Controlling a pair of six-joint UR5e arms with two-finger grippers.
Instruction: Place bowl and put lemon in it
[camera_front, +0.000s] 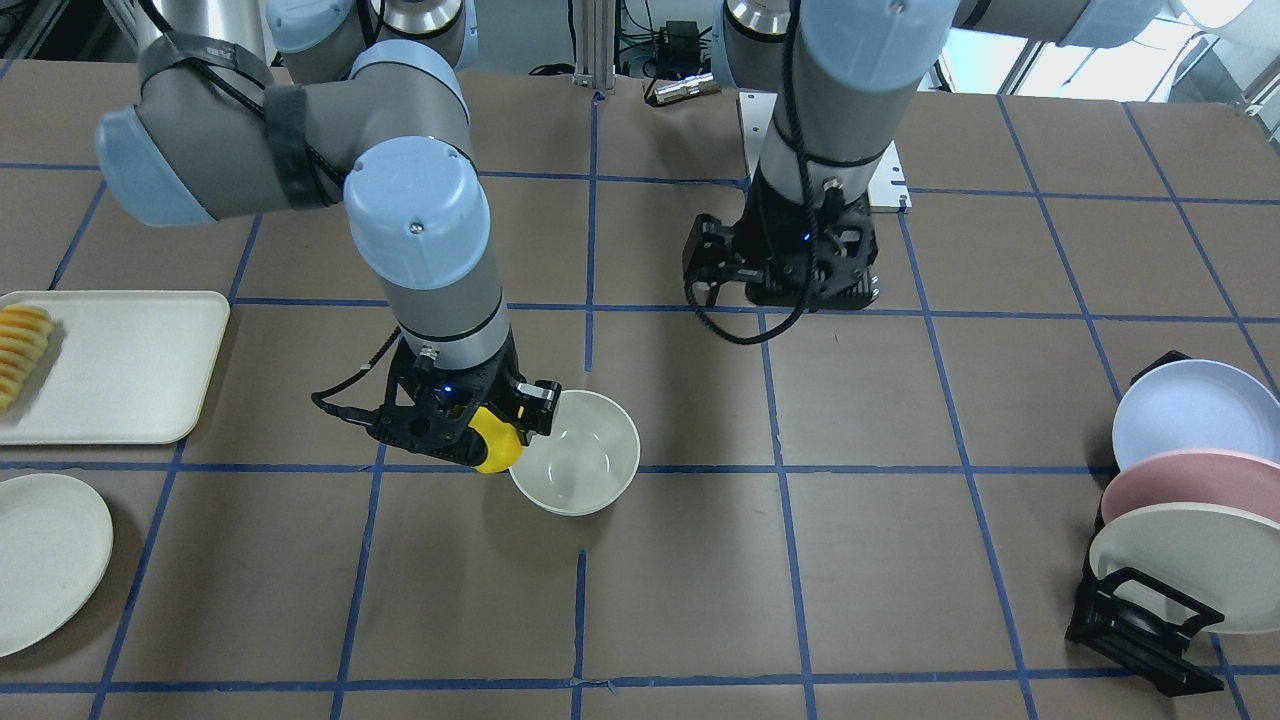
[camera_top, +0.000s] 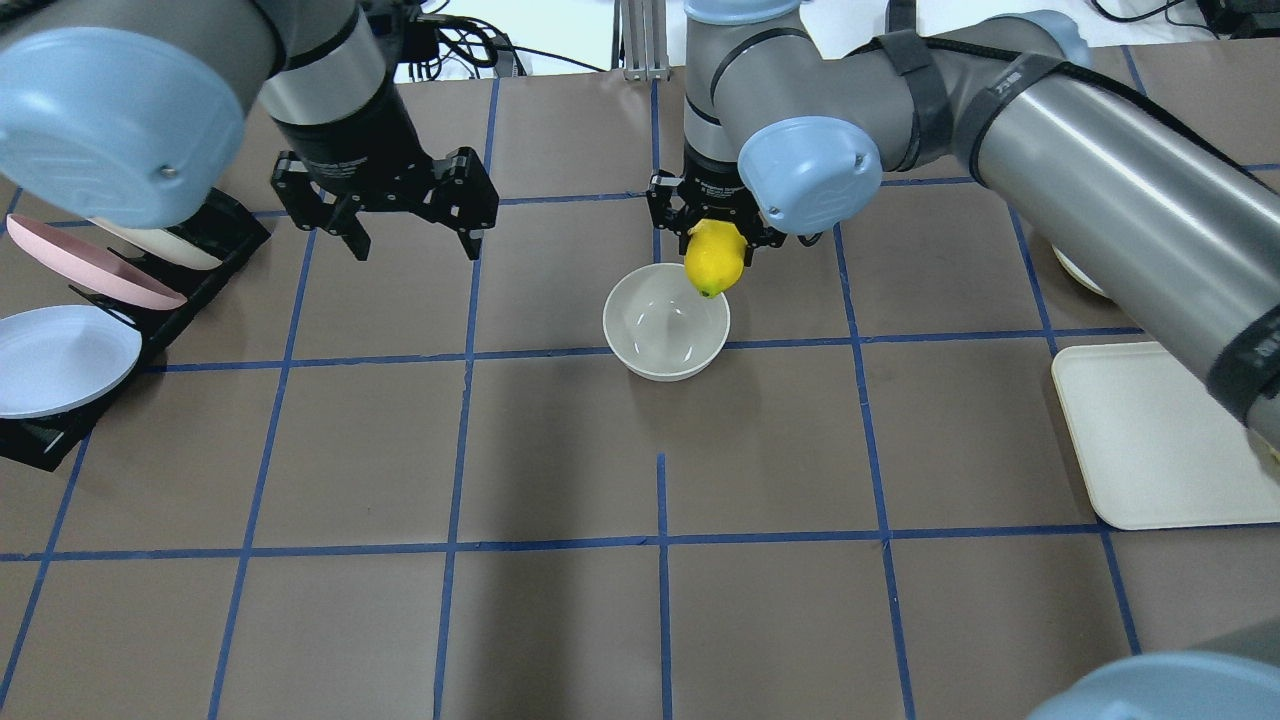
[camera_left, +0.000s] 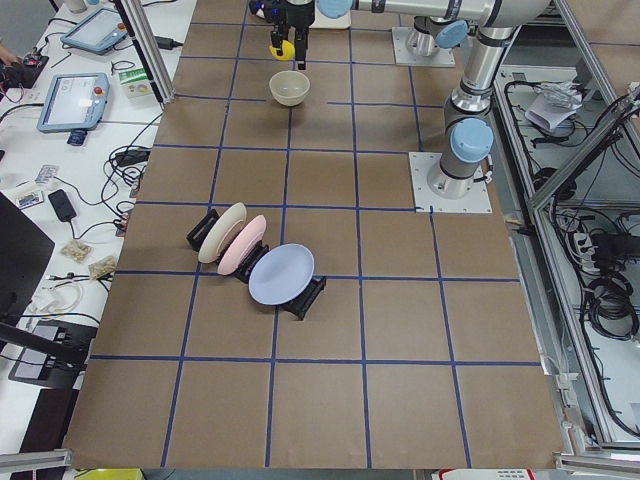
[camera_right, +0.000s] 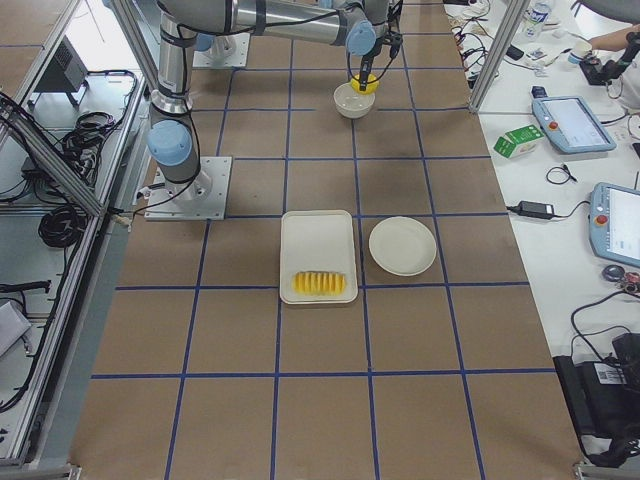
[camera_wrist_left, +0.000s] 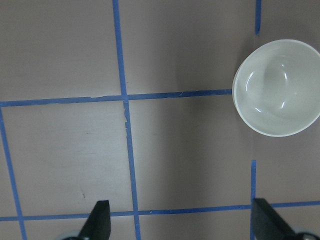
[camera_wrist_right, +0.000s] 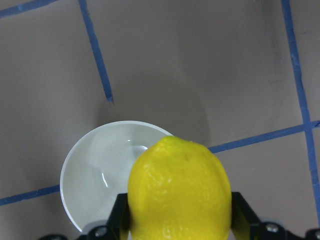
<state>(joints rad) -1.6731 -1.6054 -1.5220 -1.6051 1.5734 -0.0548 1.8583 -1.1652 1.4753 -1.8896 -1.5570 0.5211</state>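
1. Clamping the lemon (camera_top: 714, 260) from both sides, the right gripper (camera_top: 716, 238) points straight down; its black fingers (camera_wrist_right: 243, 218) press on the fruit's flanks; the lemon's tip hangs below them.
2. Lemon is held in the air, clear of the table (camera_top: 560, 450); in the overhead view it overlaps the bowl's rim on the side toward the right arm; it is not inside the bowl.
3. Bowl (camera_top: 662, 328) stands upright on the table near the middle, mouth up, nothing in it; it sits over a blue tape line (camera_top: 420, 355); right wrist view shows it below and a little to one side of the lemon.
4. Left gripper (camera_top: 415, 245) hangs above the table well apart from the bowl, jaws spread wide, nothing between them; left wrist view shows bare table between its fingertips (camera_wrist_left: 98, 220) and the bowl off in the upper corner.
5. Cream tray (camera_front: 130, 370) lies at the table's end on the robot's right; a ridged bread roll rests on it; a flat plate (camera_front: 45, 560) lies just beside the tray.
6. Black rack (camera_front: 1140, 620) on the robot's left holds three plates on edge: pale blue, pink, cream.
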